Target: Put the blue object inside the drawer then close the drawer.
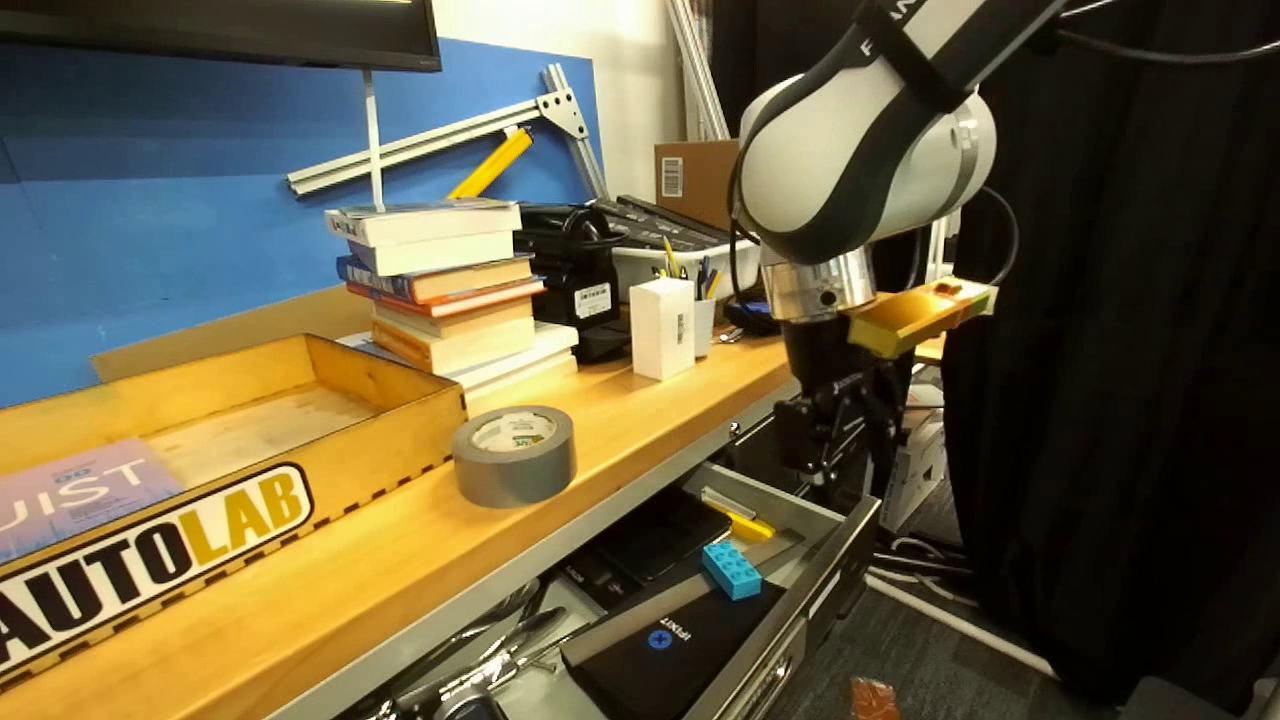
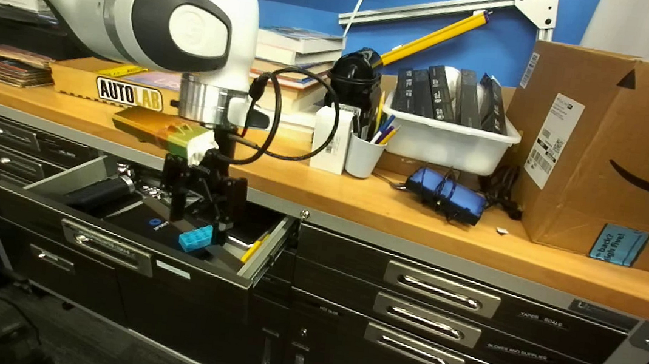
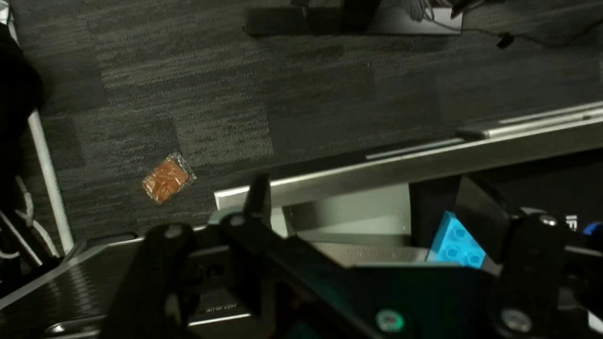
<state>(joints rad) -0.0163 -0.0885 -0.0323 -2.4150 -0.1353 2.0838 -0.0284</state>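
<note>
The blue object, a small light-blue studded block (image 1: 732, 570), lies inside the open drawer (image 1: 800, 625), on a black case and a ruler. It also shows in an exterior view (image 2: 194, 238) and in the wrist view (image 3: 454, 246), where the right finger and gripper body hide part of it. The drawer is pulled out from the dark cabinet; its front shows (image 2: 209, 285), as does its rim (image 3: 358, 181). My gripper (image 1: 850, 470) is open and empty above the drawer's end, fingers pointing down. It shows in the exterior view (image 2: 199, 222) and wrist view (image 3: 372, 200). Nothing is between its fingers.
The drawer also holds a black iFixit case (image 1: 680, 640), a yellow tool (image 1: 750, 525) and metal tools. The wooden worktop (image 1: 620, 420) bears a grey tape roll (image 1: 515, 455), a wooden tray (image 1: 390, 430), books (image 1: 450, 290) and a white box (image 1: 662, 330). An orange packet (image 3: 167, 179) lies on the floor.
</note>
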